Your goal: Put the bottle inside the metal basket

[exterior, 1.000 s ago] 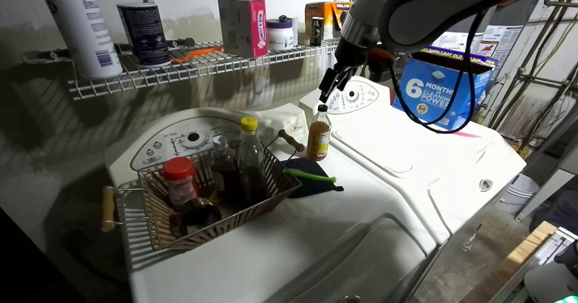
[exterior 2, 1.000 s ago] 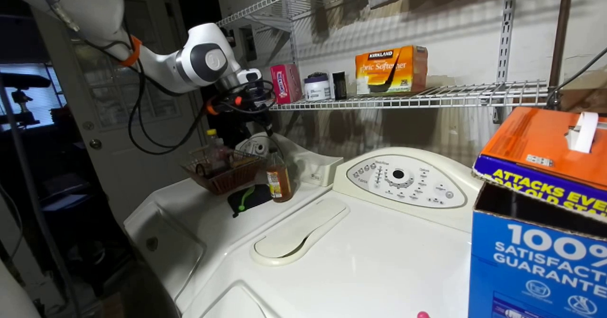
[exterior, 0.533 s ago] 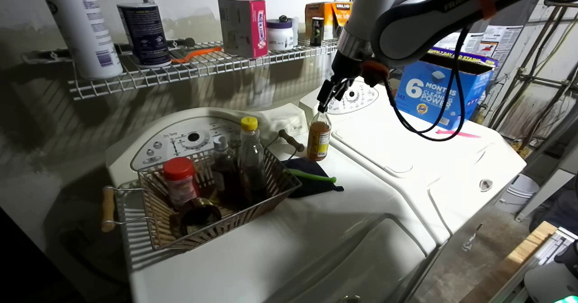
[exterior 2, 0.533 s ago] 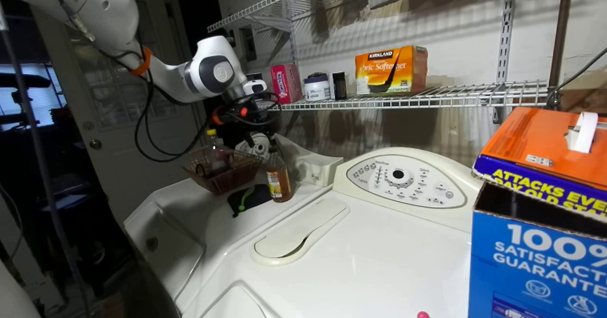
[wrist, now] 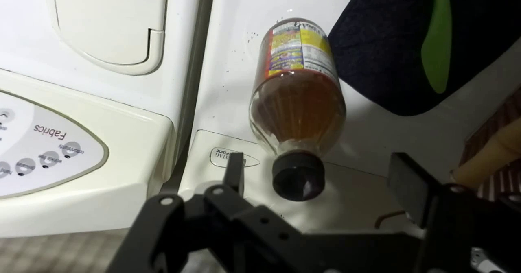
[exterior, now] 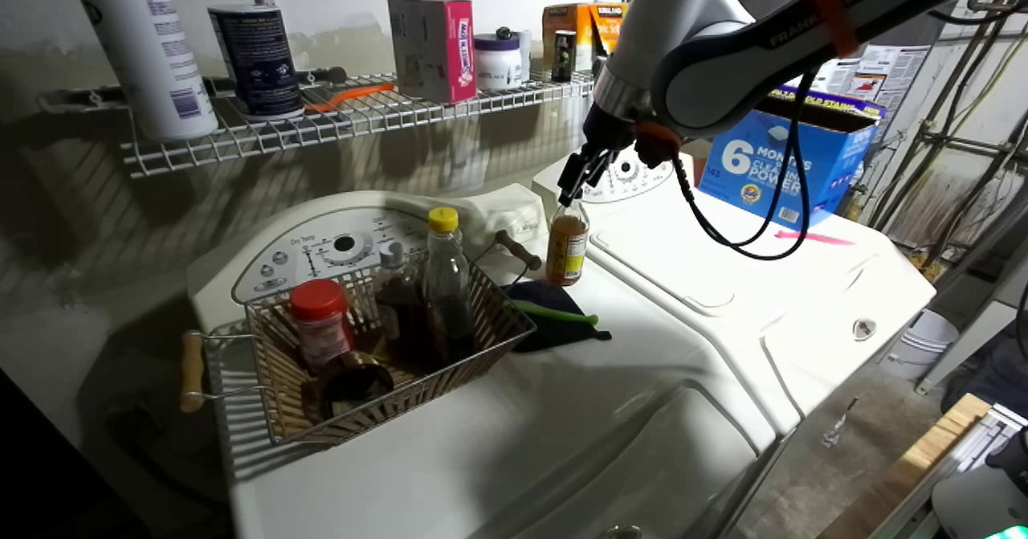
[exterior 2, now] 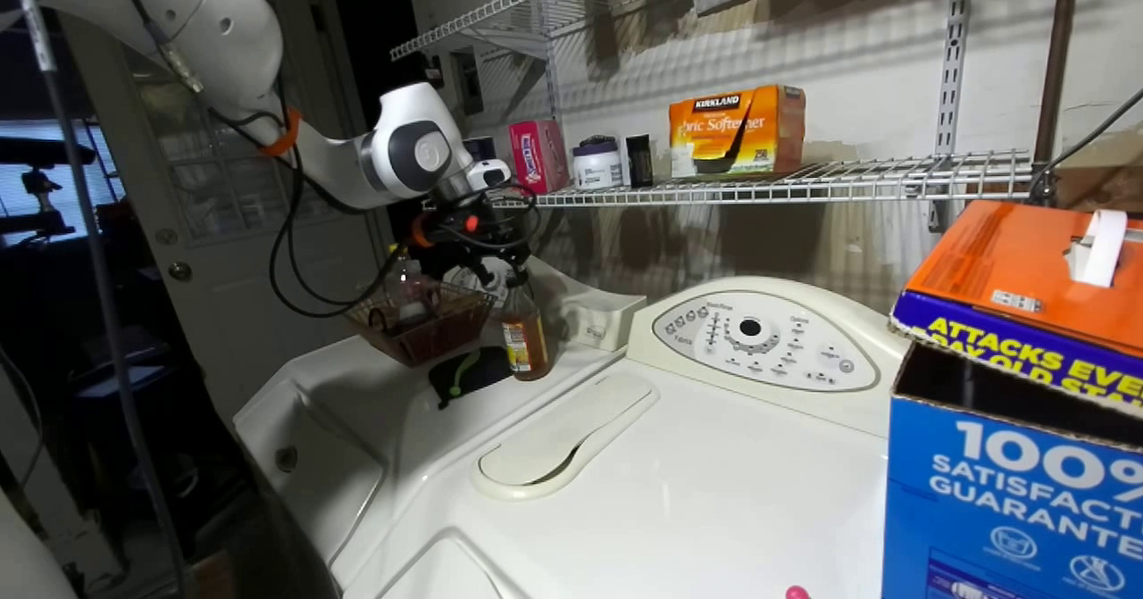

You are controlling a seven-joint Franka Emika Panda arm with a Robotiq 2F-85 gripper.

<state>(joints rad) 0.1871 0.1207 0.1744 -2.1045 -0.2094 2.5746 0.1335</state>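
Amber bottle [wrist: 299,102], grey barred basket [exterior: 426,389], black gripper [wrist: 320,177]
On my wrist feed the bottle reads clear at the neck, amber-brown in the body, with a black cap [wrist: 298,175] and a label [wrist: 299,49] in yellow, white, red and violet; the cloth [wrist: 374,45] reads dark navy, the slim item [wrist: 439,49] green. In an exterior view I log the basket as parallel grey bars with tan handles [exterior: 192,372], the jar [exterior: 320,306] as red-capped, the tall bottle [exterior: 447,278] as yellow-capped. In an exterior view I log: arm [exterior 2: 232,37], white with dark grey cover [exterior 2: 412,157] and orange band [exterior 2: 283,133]; shelf [exterior 2: 848,192], white wire grid; machines [exterior 2: 741,474], white with cream panels [exterior 2: 844,322]; carton [exterior 2: 973,520], blue with white lettering and orange top [exterior 2: 991,269].
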